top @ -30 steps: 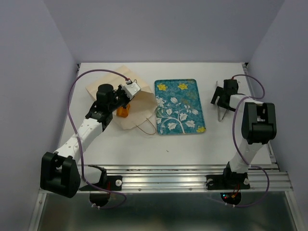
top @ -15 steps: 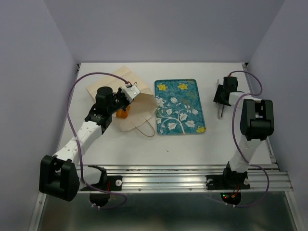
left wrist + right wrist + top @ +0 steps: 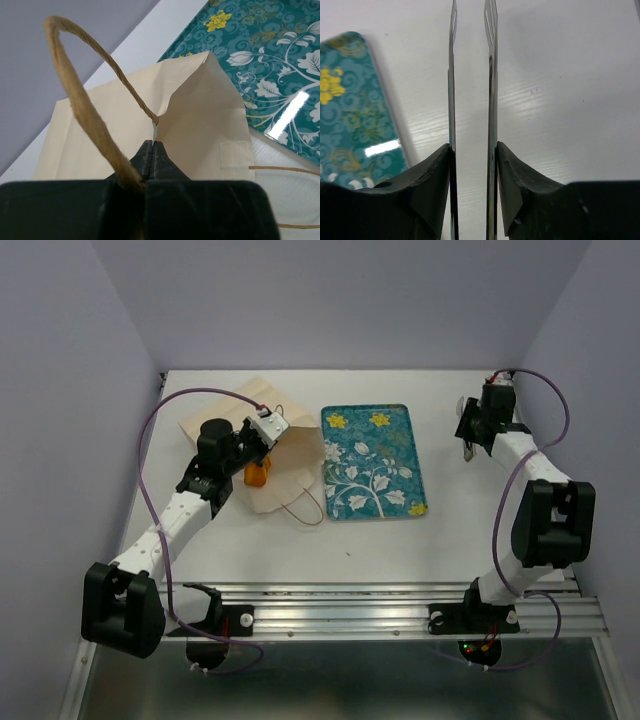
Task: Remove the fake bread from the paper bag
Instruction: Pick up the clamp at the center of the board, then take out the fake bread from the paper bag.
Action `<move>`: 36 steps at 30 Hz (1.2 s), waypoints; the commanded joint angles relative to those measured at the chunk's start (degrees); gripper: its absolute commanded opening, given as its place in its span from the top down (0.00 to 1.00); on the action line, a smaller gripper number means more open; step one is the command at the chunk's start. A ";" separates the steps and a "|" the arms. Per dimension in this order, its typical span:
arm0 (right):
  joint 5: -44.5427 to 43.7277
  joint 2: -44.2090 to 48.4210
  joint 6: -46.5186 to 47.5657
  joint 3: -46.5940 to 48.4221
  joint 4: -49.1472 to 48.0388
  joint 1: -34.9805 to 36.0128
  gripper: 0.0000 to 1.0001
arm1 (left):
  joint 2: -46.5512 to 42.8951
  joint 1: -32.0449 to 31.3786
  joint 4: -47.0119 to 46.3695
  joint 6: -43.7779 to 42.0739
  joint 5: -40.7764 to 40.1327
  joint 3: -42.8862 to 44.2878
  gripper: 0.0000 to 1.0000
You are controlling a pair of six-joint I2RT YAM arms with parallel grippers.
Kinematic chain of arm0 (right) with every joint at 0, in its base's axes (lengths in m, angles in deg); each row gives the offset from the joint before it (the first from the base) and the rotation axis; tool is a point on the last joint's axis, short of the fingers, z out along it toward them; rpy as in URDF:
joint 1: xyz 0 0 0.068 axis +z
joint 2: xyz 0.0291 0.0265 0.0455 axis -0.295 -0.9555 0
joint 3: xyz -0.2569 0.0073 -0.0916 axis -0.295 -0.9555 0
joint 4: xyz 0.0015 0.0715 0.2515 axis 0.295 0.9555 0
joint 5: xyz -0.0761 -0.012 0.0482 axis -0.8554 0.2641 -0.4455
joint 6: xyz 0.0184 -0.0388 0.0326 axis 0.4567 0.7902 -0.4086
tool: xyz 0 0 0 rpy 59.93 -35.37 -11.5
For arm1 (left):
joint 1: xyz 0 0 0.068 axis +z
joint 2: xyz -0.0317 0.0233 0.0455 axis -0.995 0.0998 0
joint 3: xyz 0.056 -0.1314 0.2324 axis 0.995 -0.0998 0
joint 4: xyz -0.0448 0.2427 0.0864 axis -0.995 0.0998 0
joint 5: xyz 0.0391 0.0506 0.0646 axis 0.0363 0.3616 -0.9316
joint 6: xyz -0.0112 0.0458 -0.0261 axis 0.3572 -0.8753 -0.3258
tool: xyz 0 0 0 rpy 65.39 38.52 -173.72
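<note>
The pale tan paper bag lies on its side left of the tray, mouth toward the tray. My left gripper is shut on the bag's upper rim, holding the mouth open. In the left wrist view the fingers pinch the rim at a fold, and a brown loop handle arches over them. One orange piece of fake bread shows inside the mouth. My right gripper is at the far right, shut on metal tongs whose two thin arms stick out between its fingers, with a gap between them.
A teal floral tray lies in the middle of the white table; its corner shows in the right wrist view. The bag's lower handle lies on the table in front of the bag. Grey walls close in the back and sides.
My right gripper has closed on the tongs and lifted them up, off the table. The left gripper still pinches the bag rim, shifted slightly.
</note>
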 commanded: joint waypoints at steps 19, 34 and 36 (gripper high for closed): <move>50.89 16.59 5.31 -2.99 4.56 19.27 0.48 | 0.70 0.03 -8.72 6.16 -0.81 2.50 1.00; 50.82 8.79 5.14 -0.19 1.21 36.06 0.49 | 0.61 0.03 -9.34 10.65 -0.28 3.28 1.00; 44.32 8.07 2.87 1.05 1.23 36.59 0.49 | 0.61 0.03 -9.34 11.09 -0.72 3.02 1.00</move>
